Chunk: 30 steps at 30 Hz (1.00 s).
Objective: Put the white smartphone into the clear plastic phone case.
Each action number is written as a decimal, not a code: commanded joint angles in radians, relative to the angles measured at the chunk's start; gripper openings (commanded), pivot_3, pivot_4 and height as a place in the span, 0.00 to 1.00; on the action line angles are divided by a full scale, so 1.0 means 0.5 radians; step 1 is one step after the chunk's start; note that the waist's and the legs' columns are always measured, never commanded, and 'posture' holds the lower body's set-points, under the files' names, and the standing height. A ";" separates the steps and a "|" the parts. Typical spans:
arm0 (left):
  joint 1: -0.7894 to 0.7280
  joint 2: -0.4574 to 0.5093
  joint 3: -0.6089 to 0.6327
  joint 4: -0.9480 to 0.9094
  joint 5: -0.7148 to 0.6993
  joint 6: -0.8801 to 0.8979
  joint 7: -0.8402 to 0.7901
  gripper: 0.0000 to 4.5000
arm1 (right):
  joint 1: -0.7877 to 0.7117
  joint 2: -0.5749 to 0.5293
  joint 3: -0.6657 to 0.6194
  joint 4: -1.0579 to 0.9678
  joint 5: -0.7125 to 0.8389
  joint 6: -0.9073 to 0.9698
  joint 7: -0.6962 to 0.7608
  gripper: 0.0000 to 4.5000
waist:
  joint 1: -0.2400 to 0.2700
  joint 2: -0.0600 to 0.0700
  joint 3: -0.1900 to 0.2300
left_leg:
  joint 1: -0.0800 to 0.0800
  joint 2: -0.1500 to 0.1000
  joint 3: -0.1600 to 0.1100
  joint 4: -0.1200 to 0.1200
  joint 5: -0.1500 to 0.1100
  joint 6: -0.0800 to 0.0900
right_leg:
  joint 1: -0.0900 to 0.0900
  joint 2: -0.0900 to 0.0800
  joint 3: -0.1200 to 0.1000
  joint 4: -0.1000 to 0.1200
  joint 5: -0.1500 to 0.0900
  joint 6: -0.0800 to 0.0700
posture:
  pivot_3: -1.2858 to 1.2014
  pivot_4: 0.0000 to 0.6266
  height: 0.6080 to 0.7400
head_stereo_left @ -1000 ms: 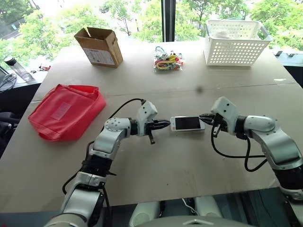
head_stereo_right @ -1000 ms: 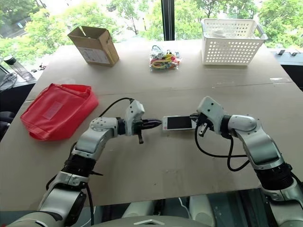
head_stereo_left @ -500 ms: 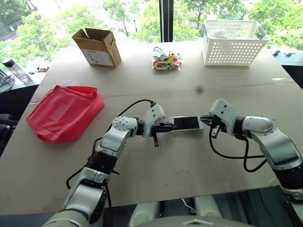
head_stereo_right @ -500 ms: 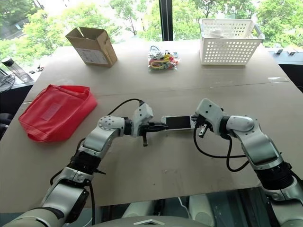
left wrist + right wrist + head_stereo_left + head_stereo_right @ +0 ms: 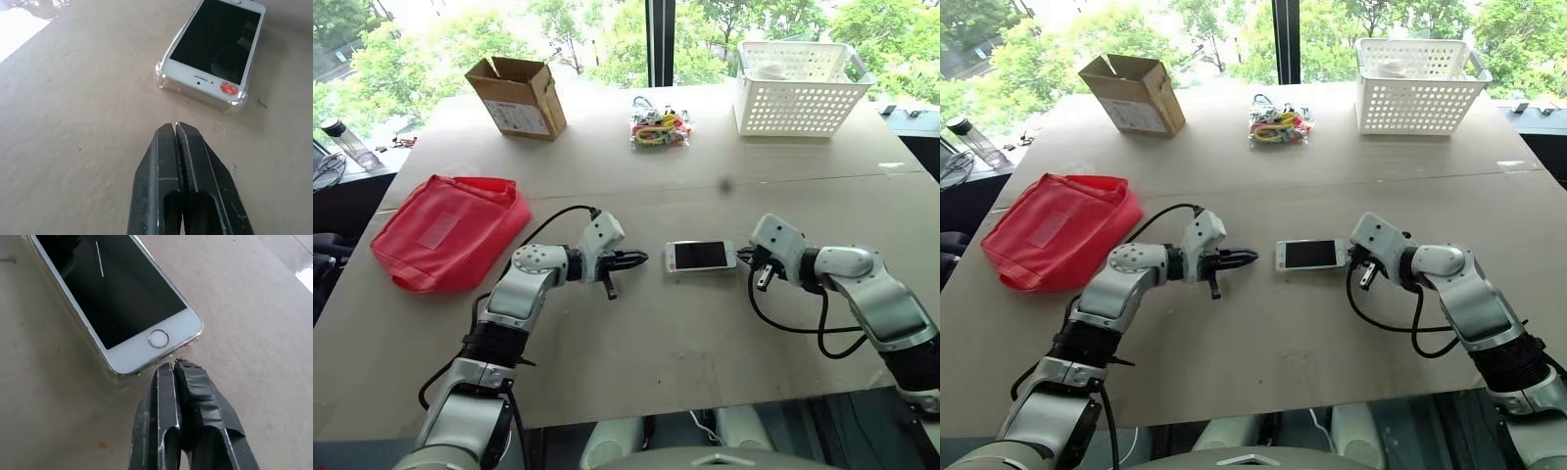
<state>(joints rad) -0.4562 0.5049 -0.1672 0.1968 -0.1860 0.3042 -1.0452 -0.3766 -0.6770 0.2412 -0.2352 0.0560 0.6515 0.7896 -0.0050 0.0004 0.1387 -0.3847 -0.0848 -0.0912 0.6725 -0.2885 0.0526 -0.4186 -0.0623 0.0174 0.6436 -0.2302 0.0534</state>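
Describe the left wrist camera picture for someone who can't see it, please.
A white smartphone lies screen up inside a clear plastic phone case on a tan table, a small red sticker on its near end. The left gripper, its two black fingers shut together, points at the phone with a gap of bare table between them.

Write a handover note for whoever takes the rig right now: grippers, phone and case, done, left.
Left gripper: shut, empty, on the table side of the phone's earpiece end, clear gap to it.
Right gripper: shut, empty, fingertips right at the phone's home-button end; contact cannot be told.
White smartphone: flat on the table, screen up, between the two grippers.
Clear plastic phone case: under and around the phone; its rim shows along the edges and corners in both wrist views.
Done: the phone looks seated in the case.
Left: check that all corners are snapped in, then pull both arms away.
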 commanded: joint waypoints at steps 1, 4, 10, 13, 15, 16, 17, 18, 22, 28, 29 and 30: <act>-0.034 -0.045 -0.049 0.017 0.042 -0.096 0.005 0.01 | -0.053 0.013 0.032 -0.047 -0.020 -0.049 0.014 0.00 | -0.001 0.000 0.000 | 0.000 0.000 0.000 0.000 0.000 0.000 | 0.000 0.000 0.000 0.000 0.000 0.000 | 0.52 0.24 0.95; -0.067 -0.098 -0.101 0.058 0.079 -0.149 -0.009 0.01 | -0.075 0.048 0.079 -0.082 -0.025 -0.051 0.025 0.00 | -0.003 0.000 0.000 | 0.000 0.000 0.000 0.000 0.000 0.000 | 0.000 0.000 0.000 0.000 0.000 0.000 | 0.52 0.24 0.95; -0.116 -0.157 -0.121 0.107 0.097 -0.185 -0.027 0.01 | -0.085 0.139 0.184 -0.133 -0.077 -0.043 0.027 0.00 | -0.005 0.000 0.000 | 0.002 0.000 0.000 0.001 0.000 0.000 | 0.001 0.000 0.000 0.001 0.000 0.000 | 0.52 0.24 0.95; -0.108 -0.127 -0.069 0.094 0.078 -0.170 -0.018 0.01 | -0.054 0.136 0.154 -0.151 -0.107 -0.025 0.016 0.00 | -0.008 0.000 0.000 | 0.002 0.000 0.000 0.001 0.000 0.000 | 0.001 0.000 0.000 0.003 0.000 0.000 | 0.52 0.24 0.95; -0.108 -0.112 -0.007 0.042 0.019 -0.136 -0.022 0.01 | -0.013 0.094 0.071 -0.169 -0.104 -0.007 0.004 0.00 | -0.009 0.000 0.000 | 0.002 0.000 0.000 0.001 0.000 0.000 | 0.001 0.000 0.000 0.003 0.000 0.000 | 0.52 0.24 0.95; -0.111 -0.116 0.026 0.012 -0.021 -0.118 -0.024 0.01 | 0.009 0.070 0.019 -0.182 -0.092 0.016 -0.001 0.00 | -0.010 0.000 0.000 | 0.002 0.000 0.000 0.001 0.000 0.000 | 0.001 0.001 0.000 0.003 0.000 0.000 | 0.52 0.24 0.95; -0.115 -0.128 0.051 -0.024 -0.070 -0.096 -0.040 0.01 | 0.031 0.050 -0.041 -0.199 -0.069 0.043 -0.002 0.00 | -0.010 0.000 0.000 | 0.001 0.000 0.000 0.001 0.000 0.000 | 0.000 0.000 0.000 0.003 0.000 0.000 | 0.52 0.24 0.95; -0.118 -0.144 0.060 -0.053 -0.107 -0.076 -0.056 0.01 | 0.044 0.046 -0.096 -0.214 -0.040 0.072 -0.008 0.00 | -0.008 0.000 0.000 | -0.001 0.000 0.000 0.001 0.000 0.000 | -0.001 0.000 0.000 0.003 0.000 0.000 | 0.52 0.24 0.95; -0.117 -0.217 -0.029 -0.069 -0.093 -0.051 -0.060 0.01 | 0.051 0.088 -0.239 -0.238 0.108 0.139 -0.008 0.00 | 0.000 0.000 0.000 | -0.003 0.000 -0.001 0.002 0.000 0.000 | -0.001 0.000 0.000 0.001 0.000 0.000 | 0.52 0.24 0.95; -0.173 -0.315 -0.175 0.150 0.071 -0.111 0.017 0.01 | -0.050 0.193 -0.180 -0.167 0.177 0.155 -0.031 0.00 | -0.016 0.000 0.000 | 0.001 0.000 0.000 0.000 0.000 0.000 | 0.000 0.001 0.001 0.003 0.000 0.000 | 0.52 0.24 0.95; -0.184 -0.329 -0.189 0.189 0.089 -0.123 0.025 0.01 | -0.075 0.204 -0.157 -0.138 0.177 0.161 -0.028 0.00 | -0.014 0.000 0.000 | 0.001 0.000 0.000 0.000 0.000 0.000 | 0.000 0.001 0.001 0.003 0.000 0.000 | 0.52 0.24 0.95; -0.190 -0.339 -0.202 0.220 0.109 -0.144 0.030 0.01 | -0.098 0.208 -0.131 -0.098 0.173 0.161 -0.018 0.00 | -0.013 0.000 0.000 | 0.001 0.000 0.000 0.001 0.000 0.000 | 0.000 0.001 0.001 0.003 0.000 0.000 | 0.52 0.24 0.95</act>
<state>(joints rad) -0.5455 0.3374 -0.2498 0.2812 -0.1533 0.2479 -1.0405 -0.4019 -0.5746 0.1662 -0.2899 0.1366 0.7372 0.7781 -0.0112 0.0002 0.1385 -0.3842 -0.0848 -0.0910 0.6733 -0.2884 0.0526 -0.4184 -0.0619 0.0179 0.6451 -0.2302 0.0534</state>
